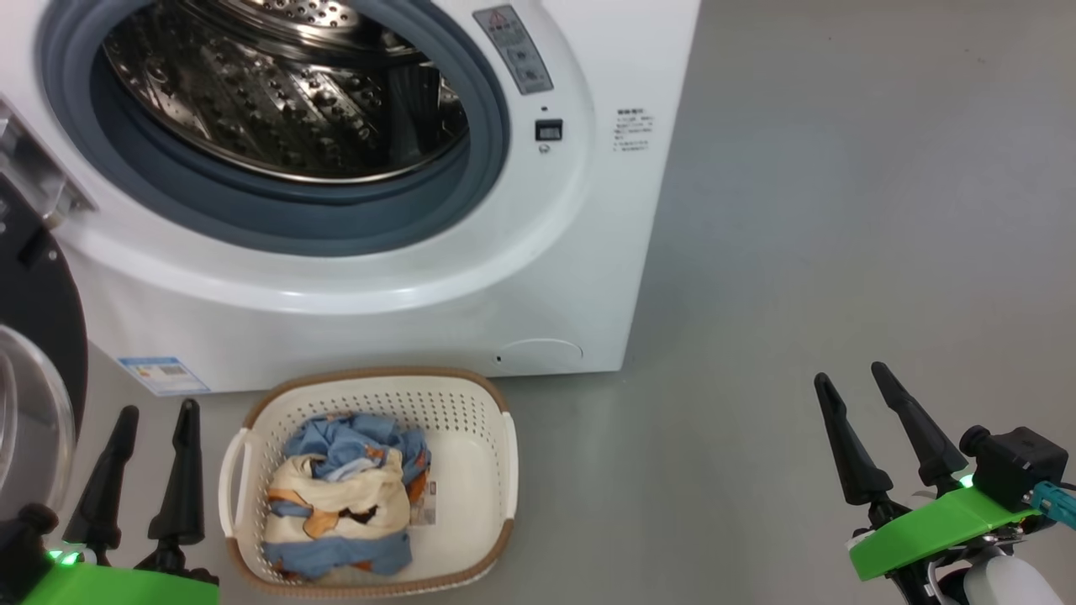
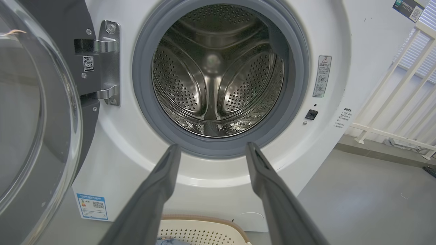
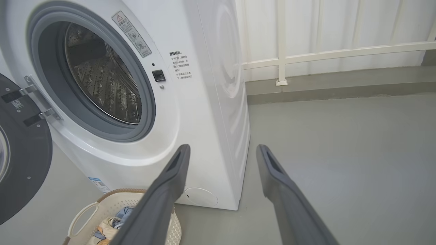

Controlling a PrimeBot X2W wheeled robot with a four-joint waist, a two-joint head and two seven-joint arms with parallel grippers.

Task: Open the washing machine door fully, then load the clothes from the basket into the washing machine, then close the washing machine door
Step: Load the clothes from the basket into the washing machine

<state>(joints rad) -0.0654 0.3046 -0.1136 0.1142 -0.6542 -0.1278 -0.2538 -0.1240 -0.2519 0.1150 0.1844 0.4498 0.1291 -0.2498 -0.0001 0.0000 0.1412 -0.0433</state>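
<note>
My left gripper [image 1: 158, 407] hangs low at my left, its two fingers spread apart with nothing between them. In its wrist view they point toward the washer's open mouth. My right gripper [image 1: 850, 372] hovers over the grey floor [image 1: 799, 210], well to the right of the washer [image 1: 538, 277], jaws likewise parted and empty. The door [image 1: 46, 319] stands swung wide on its hinge at the washer's left, just beside my left gripper. The steel drum [image 2: 218, 75] is open to view inside the grey gasket [image 2: 143, 102]. The basket [image 1: 370, 376] sits on the floor right in front of the washer, nearer my left gripper. The clothes [image 1: 345, 496] lie bundled in the basket, toward its left side.
</note>
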